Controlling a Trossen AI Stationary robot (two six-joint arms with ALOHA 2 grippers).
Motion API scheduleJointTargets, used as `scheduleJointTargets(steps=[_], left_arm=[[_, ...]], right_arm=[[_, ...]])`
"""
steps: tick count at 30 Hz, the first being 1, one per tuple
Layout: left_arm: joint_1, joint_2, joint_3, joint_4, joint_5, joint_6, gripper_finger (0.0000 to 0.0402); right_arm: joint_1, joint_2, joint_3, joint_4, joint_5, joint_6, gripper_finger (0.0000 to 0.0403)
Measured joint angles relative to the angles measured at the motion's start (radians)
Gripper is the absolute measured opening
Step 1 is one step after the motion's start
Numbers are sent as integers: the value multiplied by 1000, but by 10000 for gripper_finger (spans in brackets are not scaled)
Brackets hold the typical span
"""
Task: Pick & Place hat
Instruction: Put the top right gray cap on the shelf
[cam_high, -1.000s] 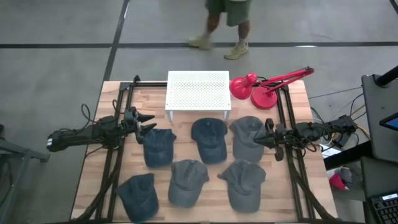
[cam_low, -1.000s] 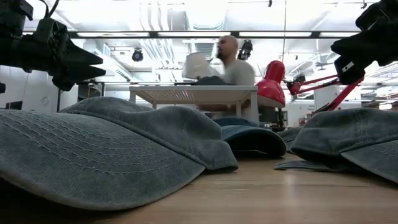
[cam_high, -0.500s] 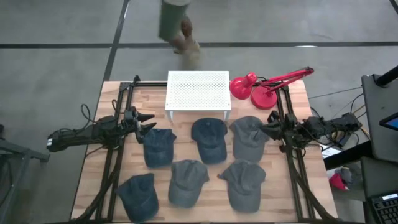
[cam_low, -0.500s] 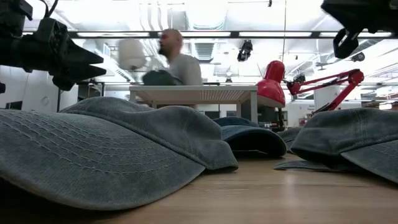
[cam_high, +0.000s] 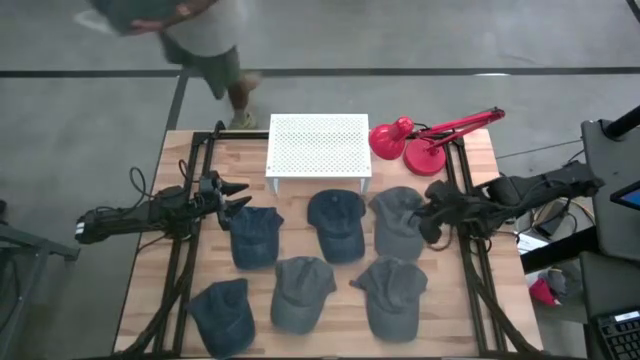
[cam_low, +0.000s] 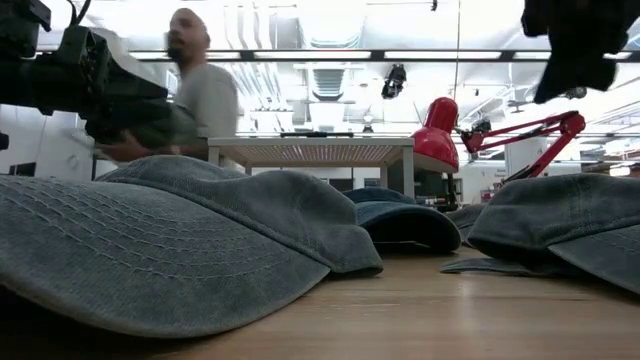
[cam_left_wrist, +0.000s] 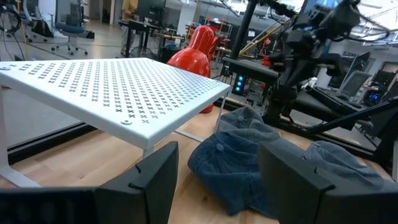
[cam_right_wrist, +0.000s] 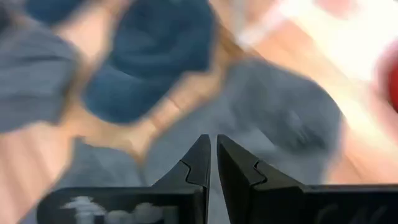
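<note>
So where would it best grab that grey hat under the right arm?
Probably by the crown's soft top, coming from straight above. The grey hat lies flat on the table, dome up, with other hats close on two sides, so a top pinch of bunched fabric suits the right gripper, which is above its edge with jaws nearly shut.

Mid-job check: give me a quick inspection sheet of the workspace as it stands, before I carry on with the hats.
Surface: wooden table, bare wood between items.
Job's things: six hats in two rows, e.g. dark blue hat and grey hat; none held.
Clutter: white perforated stand; red desk lamp.
Grippers: left tool open, beside the stand's left end; right tool nearly shut, empty, over the grey hat's right edge.
Cables: black cable looping by the left arm.
Surroundings: person walking past the table's far side.
</note>
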Motion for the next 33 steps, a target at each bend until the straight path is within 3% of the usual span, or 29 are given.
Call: scheduleJointTargets(steps=[3, 7, 15, 24, 33], left_arm=[[0, 0, 0, 1, 0, 0, 223], [0, 0, 0, 1, 0, 0, 223], [0, 0, 0, 2, 1, 0, 223], [0, 0, 1, 4, 1, 0, 223], [0, 0, 2, 4, 1, 0, 223]], right_arm=[[0, 101, 78, -118, -33, 81, 34], [0, 196, 153, -146, -52, 105, 60], [0, 323, 246, -153, -52, 251, 149], [-2, 444, 191, -152, -102, 549, 254], [-45, 502, 115, -128, -101, 705, 298]])
